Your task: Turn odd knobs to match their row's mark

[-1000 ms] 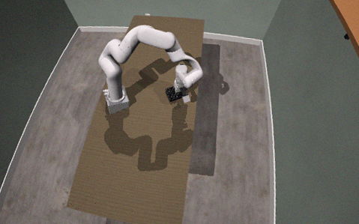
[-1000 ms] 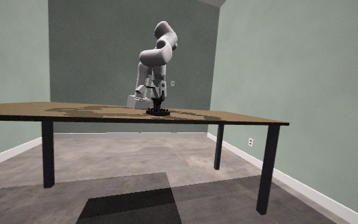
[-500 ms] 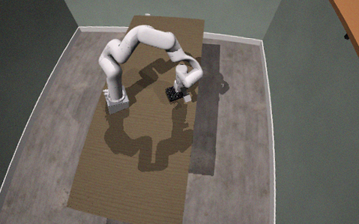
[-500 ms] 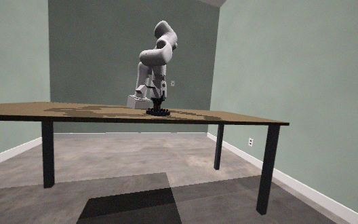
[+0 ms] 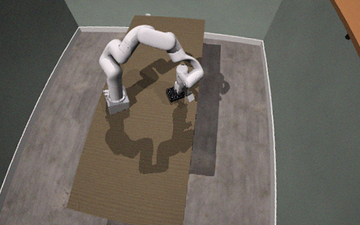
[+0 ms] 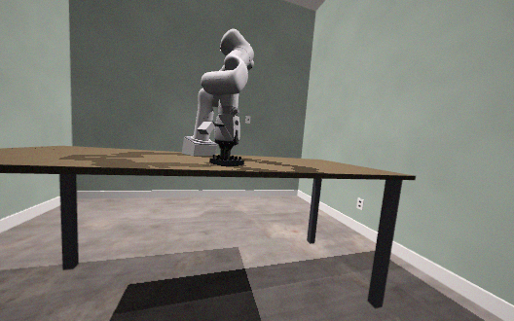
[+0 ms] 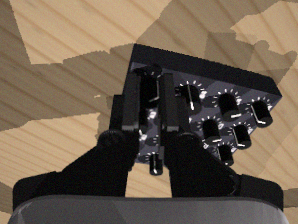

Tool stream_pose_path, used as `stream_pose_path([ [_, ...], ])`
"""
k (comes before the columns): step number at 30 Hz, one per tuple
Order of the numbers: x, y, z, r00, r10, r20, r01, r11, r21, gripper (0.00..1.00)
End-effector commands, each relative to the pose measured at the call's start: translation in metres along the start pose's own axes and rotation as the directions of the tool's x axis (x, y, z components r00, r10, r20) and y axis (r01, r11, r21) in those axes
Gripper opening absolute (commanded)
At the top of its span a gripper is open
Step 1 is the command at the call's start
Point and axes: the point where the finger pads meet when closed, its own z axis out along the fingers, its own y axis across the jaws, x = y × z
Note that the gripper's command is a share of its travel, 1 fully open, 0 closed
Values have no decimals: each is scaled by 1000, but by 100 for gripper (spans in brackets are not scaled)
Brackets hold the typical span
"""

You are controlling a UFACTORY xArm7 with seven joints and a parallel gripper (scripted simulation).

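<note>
Black knob box [image 5: 170, 97] [image 6: 227, 162] [image 7: 200, 68], resting on the brown wood-grained surface [image 5: 127, 185] [image 6: 341, 169] [image 7: 50, 35], well apart from the base of the white arm [image 5: 155, 37] [image 6: 226, 83]. The jaws [image 5: 177, 91] [image 6: 225, 154] point down over it, closed on a black corner knob [image 7: 149, 89], one finger on either side. In the wrist view, further white-lined knobs stand to the right, and another knob [image 7: 156, 164] lies nearer the camera's lower edge. The gripped knob's exact mark cannot be told.
</note>
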Motion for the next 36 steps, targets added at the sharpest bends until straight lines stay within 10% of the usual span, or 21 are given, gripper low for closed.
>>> stream_pose_path([
  [1,1,-1,-1,996,-91,0,91,996,7,8],
  [19,1,-1,-1,896,-445,-3,445,896,6,8],
  [36,1,-1,-1,653,-757,-5,757,653,4,8],
])
